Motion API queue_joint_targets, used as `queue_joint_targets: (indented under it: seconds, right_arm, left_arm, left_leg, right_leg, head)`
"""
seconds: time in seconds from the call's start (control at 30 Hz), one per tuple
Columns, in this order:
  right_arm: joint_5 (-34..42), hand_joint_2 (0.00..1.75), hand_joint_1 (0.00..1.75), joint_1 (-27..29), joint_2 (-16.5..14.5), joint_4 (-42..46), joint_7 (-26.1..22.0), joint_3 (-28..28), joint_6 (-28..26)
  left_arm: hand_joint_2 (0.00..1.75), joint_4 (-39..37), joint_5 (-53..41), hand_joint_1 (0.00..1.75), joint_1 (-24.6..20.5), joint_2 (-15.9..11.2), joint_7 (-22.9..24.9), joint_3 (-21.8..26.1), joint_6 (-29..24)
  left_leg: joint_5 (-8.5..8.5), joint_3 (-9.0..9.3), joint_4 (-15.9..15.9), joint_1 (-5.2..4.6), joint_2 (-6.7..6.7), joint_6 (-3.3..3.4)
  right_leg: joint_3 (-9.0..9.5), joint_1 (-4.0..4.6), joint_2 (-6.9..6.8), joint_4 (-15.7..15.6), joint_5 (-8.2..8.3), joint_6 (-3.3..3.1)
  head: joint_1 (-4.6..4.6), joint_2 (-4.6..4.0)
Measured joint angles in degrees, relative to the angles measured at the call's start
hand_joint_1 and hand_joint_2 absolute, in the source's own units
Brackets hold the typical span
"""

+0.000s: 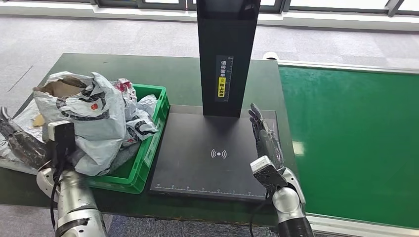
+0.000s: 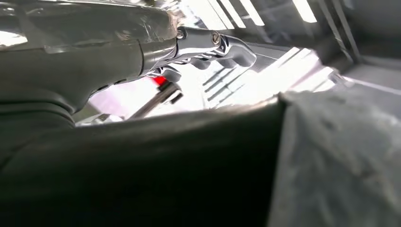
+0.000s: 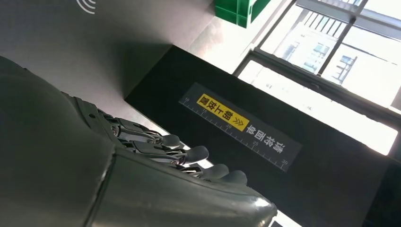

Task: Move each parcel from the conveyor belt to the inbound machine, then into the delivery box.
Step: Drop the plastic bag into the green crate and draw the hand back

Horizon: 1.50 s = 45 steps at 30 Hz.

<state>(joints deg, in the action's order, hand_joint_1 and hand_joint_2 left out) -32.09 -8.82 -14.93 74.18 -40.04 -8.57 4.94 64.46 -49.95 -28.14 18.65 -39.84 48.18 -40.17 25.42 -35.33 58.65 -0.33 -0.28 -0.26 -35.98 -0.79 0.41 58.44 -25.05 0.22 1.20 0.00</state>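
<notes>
Dark fingers (image 1: 258,122) of the right hand (image 1: 266,143) stand straight and apart, holding nothing, over the scanner plate's (image 1: 197,163) right edge. Left hand (image 1: 20,143) lies against grey parcels (image 1: 94,113) heaped in the green box (image 1: 148,148) at the table's (image 1: 173,74) left edge; its grip cannot be told.

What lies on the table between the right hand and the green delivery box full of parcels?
In the head view, the flat black scanner plate of the inbound machine alone lies between the right hand and the green delivery box. The plate is bare; no parcel rests on it.
</notes>
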Motion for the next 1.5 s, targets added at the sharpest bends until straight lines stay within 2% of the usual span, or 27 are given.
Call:
queue_joint_targets:
  seconds: [0.2, 0.37, 0.5, 0.6, 0.73, 1.0, 1.2, 1.33, 1.5]
  right_arm:
    - [1.0, 0.00, 0.00, -1.0, -0.1, -1.9, 0.0, 1.1, -0.7]
    - [1.2, 0.00, 0.00, -1.4, -0.1, -3.0, 0.0, 1.5, -0.9]
    - [1.4, 1.75, 0.00, -1.5, -0.1, -3.6, 0.0, 1.7, -1.2]
    - [1.4, 1.75, 0.00, -1.6, -0.1, -3.9, 0.0, 1.8, -1.4]
    - [1.3, 1.75, 0.00, -1.8, -0.1, -4.1, 0.0, 1.9, -1.5]
    - [1.5, 1.75, 0.00, -1.6, -0.1, -4.2, 0.0, 2.5, -1.4]
    - [1.7, 1.75, 0.00, -1.5, -0.1, -4.2, 0.0, 2.5, -1.4]
    - [1.9, 1.75, 0.00, -1.5, -0.1, -4.2, 0.0, 2.5, -1.4]
    - [2.5, 1.75, 0.00, -1.6, -0.1, -4.8, 0.0, 2.5, -1.4]
  left_arm:
    - [0.00, 7.2, 12.5, 0.00, 2.5, 0.8, -0.3, -3.3, 0.0]
    - [0.00, 11.5, 14.6, 0.00, 3.8, 1.1, -0.4, -6.5, 0.0]
    - [0.00, 13.5, 15.8, 0.00, 4.5, 1.2, -0.4, -8.1, 0.0]
    - [0.00, 14.5, 16.6, 0.00, 4.9, 1.3, -0.4, -9.5, 0.0]
    - [1.75, 14.8, 12.7, 0.00, 5.0, 1.4, -0.3, -10.4, 0.0]
    - [1.75, 6.1, -8.1, 0.00, 2.1, 1.5, 2.3, -10.4, 0.0]
    - [1.75, -0.6, -18.9, 0.00, 0.3, 1.7, 8.1, -10.4, 0.0]
    - [1.75, -2.9, -22.4, 0.00, -0.1, 1.7, 10.3, -10.4, 0.0]
    - [1.75, -4.7, -23.4, 0.00, -0.7, 1.7, 10.6, -9.9, 0.0]
  left_leg:
    - [0.00, 0.00, 0.0, 0.00, -0.02, 0.00]
    - [0.01, 0.00, 0.0, -0.01, -0.03, 0.01]
    - [0.01, 0.00, 0.0, -0.01, -0.03, 0.01]
    - [0.01, 0.00, 0.0, -0.01, -0.03, 0.01]
    - [0.01, 0.01, 0.0, -0.01, -0.03, 0.01]
    - [0.01, 0.02, 0.0, -0.03, 0.01, 0.01]
    - [0.01, 0.01, 0.0, -0.03, -0.01, 0.01]
    - [0.01, 0.01, 0.0, -0.02, 0.00, 0.01]
    - [0.01, 0.00, 0.0, -0.02, -0.02, 0.01]
  right_leg:
    - [0.01, -0.01, 0.00, 0.0, 0.00, 0.00]
    - [0.02, -0.01, -0.02, 0.0, -0.01, 0.01]
    - [0.02, -0.01, -0.02, 0.0, -0.01, 0.01]
    - [0.02, -0.01, -0.02, 0.0, -0.01, 0.01]
    - [0.01, -0.01, -0.02, 0.0, 0.00, 0.01]
    - [0.00, -0.03, 0.00, 0.0, 0.02, 0.02]
    - [0.01, -0.02, -0.01, 0.0, 0.02, 0.03]
    - [0.00, -0.02, 0.00, 0.0, 0.01, 0.02]
    - [0.01, -0.02, -0.02, 0.0, 0.00, 0.02]
  head:
    - [0.00, 0.00]
    - [0.00, 0.00]
    - [0.00, 0.00]
    - [0.00, 0.00]
    - [0.00, 0.00]
    - [0.00, 0.00]
    - [0.00, 0.00]
    - [0.00, 0.00]
    - [0.00, 0.00]
